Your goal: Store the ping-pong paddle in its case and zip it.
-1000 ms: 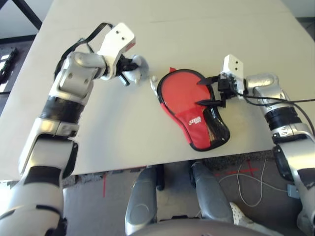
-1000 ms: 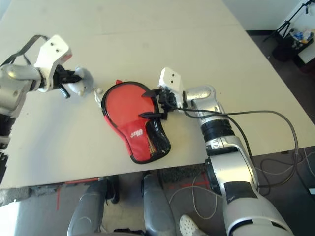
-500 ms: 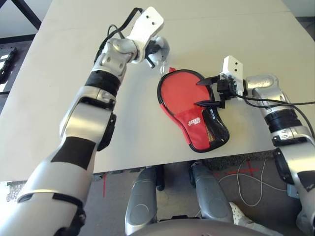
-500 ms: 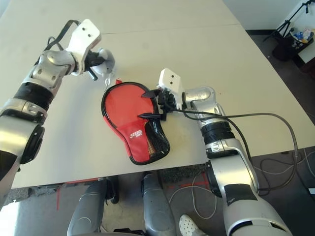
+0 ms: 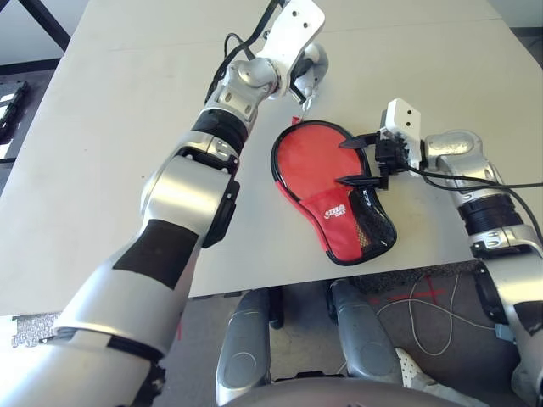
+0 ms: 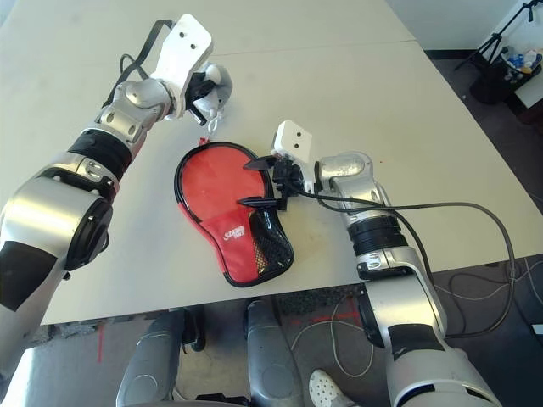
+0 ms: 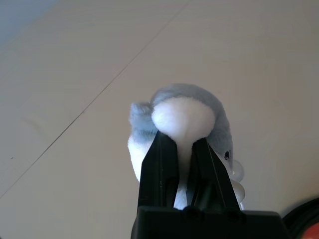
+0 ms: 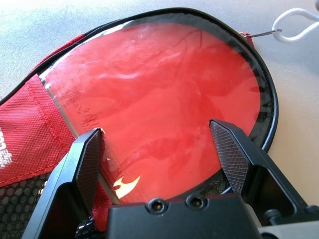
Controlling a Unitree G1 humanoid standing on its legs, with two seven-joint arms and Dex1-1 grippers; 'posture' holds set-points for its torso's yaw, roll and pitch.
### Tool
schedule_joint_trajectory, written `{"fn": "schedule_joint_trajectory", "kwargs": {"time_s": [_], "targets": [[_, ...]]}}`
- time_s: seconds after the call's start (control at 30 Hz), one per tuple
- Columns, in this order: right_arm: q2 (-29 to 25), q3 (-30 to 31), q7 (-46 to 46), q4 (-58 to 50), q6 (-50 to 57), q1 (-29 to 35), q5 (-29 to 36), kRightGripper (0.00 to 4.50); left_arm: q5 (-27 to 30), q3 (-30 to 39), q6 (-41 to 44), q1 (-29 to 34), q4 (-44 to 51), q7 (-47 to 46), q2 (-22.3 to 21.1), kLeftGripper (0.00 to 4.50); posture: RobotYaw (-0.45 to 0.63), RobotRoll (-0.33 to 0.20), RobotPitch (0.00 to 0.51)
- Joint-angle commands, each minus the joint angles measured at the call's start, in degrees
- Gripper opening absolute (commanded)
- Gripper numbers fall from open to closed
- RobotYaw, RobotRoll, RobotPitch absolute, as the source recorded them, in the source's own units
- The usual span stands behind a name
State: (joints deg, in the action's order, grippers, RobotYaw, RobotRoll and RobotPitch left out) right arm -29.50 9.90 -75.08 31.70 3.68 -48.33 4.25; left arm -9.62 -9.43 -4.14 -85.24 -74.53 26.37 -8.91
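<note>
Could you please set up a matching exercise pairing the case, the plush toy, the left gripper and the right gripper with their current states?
Things:
1. case
2. plush toy
3. left gripper
4. right gripper

States:
A. open, over the red face
B. lying flat on the table
C. shut on something soft
D. held up off the table

Pairs: 1-B, 2-D, 3-C, 4-A
</note>
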Motion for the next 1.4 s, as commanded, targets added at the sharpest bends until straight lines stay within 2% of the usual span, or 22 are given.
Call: {"fn": "schedule_joint_trajectory", "kwargs": {"time_s": [0.03,0.07,0.27,0.5,0.67,0.83,0.93,1.03,1.2,1.4], "targets": [[0.6,3.7,0.1,1.7,1.5,3.4,-2.6,4.50,-0.6,-1.3,-0.5,-0.3,0.5,11.1,2.5,0.09,-0.09,0.000,0.304],[0.5,3.6,0.1,1.7,1.5,3.4,-2.6,4.50,-0.6,-1.6,-0.5,0.2,0.9,14.1,2.9,0.09,-0.09,0.000,0.304],[0.9,3.7,0.4,2.2,1.2,3.4,-2.8,4.50,3.0,2.2,-2.3,0.6,3.5,15.9,6.9,2.06,-0.08,0.000,0.306],[1.5,3.8,0.7,2.5,1.1,3.2,-2.9,4.50,4.2,4.7,-2.1,-2.4,5.1,14.0,5.4,4.35,-0.07,0.000,0.308],[1.6,3.9,0.8,2.8,1.0,3.2,-3.0,4.50,3.6,4.3,-2.1,-3.1,5.9,15.3,2.7,4.45,-0.06,0.000,0.309],[1.7,3.8,0.8,2.9,0.9,3.3,-2.9,4.50,1.6,2.1,-2.4,-1.3,8.0,20.0,-2.9,4.45,-0.06,0.000,0.311],[1.7,3.7,0.7,2.9,0.8,3.4,-2.9,4.50,0.3,-0.2,-2.9,3.1,12.4,26.0,-8.1,4.45,-0.05,0.000,0.312],[1.7,3.7,0.7,3.1,0.6,3.4,-2.9,4.50,0.7,-1.4,-2.0,8.2,18.5,30.5,-11.3,4.45,-0.04,0.000,0.311],[1.9,3.8,0.7,3.6,0.4,3.0,-2.9,4.50,4.3,-1.1,4.6,20.7,35.7,38.7,-17.0,4.45,-0.03,0.000,0.308],[1.7,3.9,0.5,4.2,0.0,2.7,-3.1,4.50,8.7,-0.8,15.1,31.9,53.5,43.8,-22.3,4.45,-0.02,0.000,0.305]]}}
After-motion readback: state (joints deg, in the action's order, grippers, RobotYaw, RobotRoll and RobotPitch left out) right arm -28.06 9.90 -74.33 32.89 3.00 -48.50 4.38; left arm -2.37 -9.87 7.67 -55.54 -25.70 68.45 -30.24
